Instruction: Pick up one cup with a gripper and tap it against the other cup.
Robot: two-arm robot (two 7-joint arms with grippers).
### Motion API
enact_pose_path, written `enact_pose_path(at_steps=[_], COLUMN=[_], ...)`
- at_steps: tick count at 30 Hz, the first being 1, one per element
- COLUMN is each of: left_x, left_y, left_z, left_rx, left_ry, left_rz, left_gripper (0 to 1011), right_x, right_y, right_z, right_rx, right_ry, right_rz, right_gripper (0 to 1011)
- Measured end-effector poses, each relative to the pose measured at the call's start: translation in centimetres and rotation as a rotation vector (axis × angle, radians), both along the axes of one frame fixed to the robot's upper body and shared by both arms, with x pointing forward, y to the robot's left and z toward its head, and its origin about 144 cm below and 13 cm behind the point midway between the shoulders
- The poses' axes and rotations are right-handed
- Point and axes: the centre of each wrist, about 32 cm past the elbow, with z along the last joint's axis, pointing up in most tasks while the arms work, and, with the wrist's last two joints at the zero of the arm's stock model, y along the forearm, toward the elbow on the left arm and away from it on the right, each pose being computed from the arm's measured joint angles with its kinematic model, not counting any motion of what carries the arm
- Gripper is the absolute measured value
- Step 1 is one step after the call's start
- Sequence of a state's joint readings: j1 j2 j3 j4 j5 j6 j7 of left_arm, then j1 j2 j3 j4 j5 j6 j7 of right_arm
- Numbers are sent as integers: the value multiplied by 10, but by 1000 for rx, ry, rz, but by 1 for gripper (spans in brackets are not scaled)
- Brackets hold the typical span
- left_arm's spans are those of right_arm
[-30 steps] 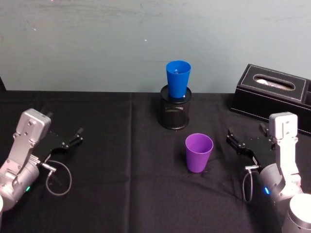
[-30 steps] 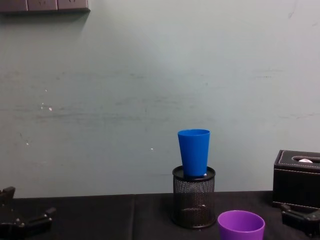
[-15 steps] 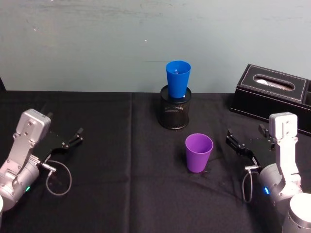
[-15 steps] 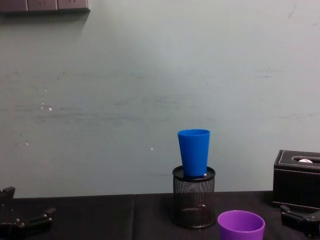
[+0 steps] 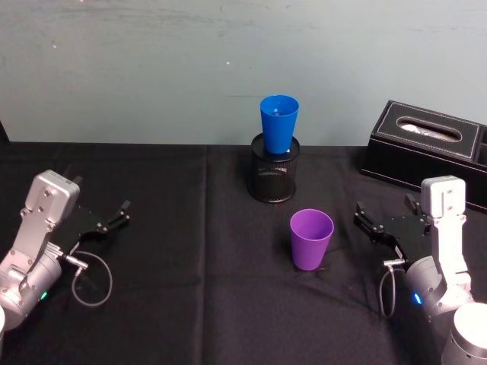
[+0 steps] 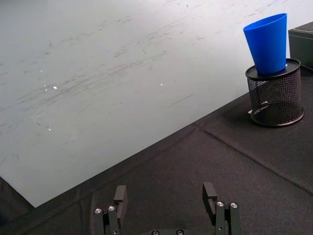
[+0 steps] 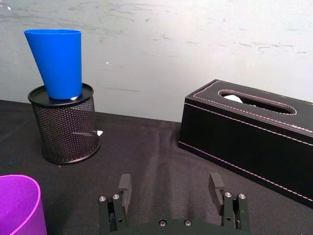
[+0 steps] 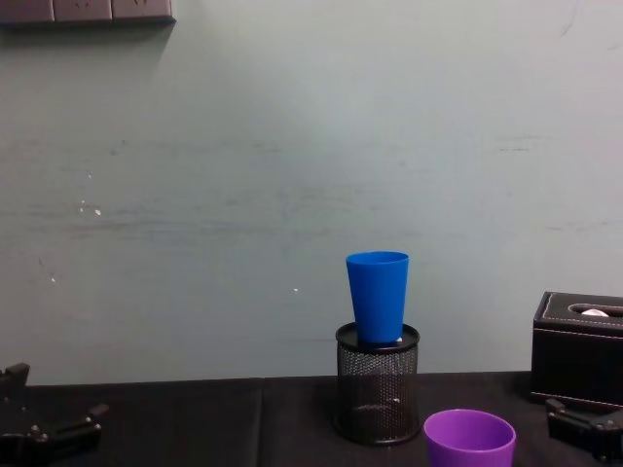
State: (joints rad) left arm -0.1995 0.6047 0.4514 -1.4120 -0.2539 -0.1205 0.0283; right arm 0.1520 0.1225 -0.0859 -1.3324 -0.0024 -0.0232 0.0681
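Near the table's [image 5: 190, 319] right edge the right gripper [image 5: 384, 226] rests low, fingers apart and empty. The left gripper [image 5: 114, 217] sits near the left edge, fingers apart too. The purple cup [image 5: 311, 239] stands upright mid-table. Toward the far edge, the blue cup [image 5: 278, 124] sits on a mesh holder [image 5: 272, 179].

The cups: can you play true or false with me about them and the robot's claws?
1. The blue cup stands on the mesh holder. True.
2. The purple cup lies on its side. False: it stands upright on the black cloth.
3. The right gripper holds the purple cup. False: it is open, apart from the cup.
4. The left gripper is open and holds nothing. True.
5. The tissue box is on the robot's left. False: it is on the right.
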Motion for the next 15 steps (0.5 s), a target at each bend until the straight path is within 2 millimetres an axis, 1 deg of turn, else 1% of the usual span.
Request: enact_pose_path(at_steps=[15], left_x=[0], left_y=[0], left_z=[0], left_rx=[0], left_ry=[0], left_rz=[0], left_gripper=[1011], right_x=[0], right_y=[0], right_z=[0], right_rx=[-1], right_ry=[-1], right_rz=[0], right_gripper=[1002])
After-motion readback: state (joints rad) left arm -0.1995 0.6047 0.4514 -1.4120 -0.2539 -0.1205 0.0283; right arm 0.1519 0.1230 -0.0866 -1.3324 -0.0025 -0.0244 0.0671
